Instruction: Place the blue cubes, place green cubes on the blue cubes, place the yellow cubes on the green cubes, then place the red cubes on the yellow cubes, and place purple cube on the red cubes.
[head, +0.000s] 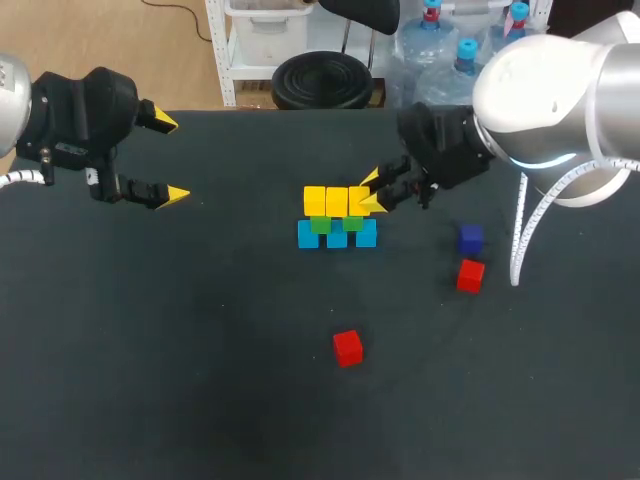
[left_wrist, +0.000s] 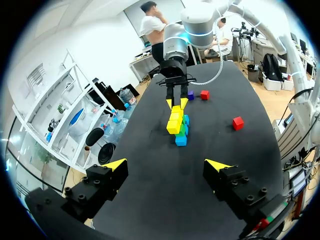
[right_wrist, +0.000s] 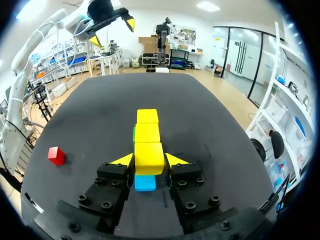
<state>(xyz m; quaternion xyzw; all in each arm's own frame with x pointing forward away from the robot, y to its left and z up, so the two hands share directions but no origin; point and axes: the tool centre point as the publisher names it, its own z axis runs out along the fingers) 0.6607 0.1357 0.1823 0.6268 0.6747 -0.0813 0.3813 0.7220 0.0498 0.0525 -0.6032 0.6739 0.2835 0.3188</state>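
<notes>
Right tool grips the end yellow cube on the stack.
Nearest red cube lies at its four o'clock; left tool, open, is far off at nine.

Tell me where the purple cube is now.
In the head view, the purple cube lies on the table, to the right of the stacked cubes and just beyond a red cube.

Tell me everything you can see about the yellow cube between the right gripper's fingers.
The yellow cube is a plain, matte, sharp-edged block, sitting level at the end of the top row. It butts the next yellow cube and rests on a green cube. The right gripper clamps its two opposite sides.
</notes>
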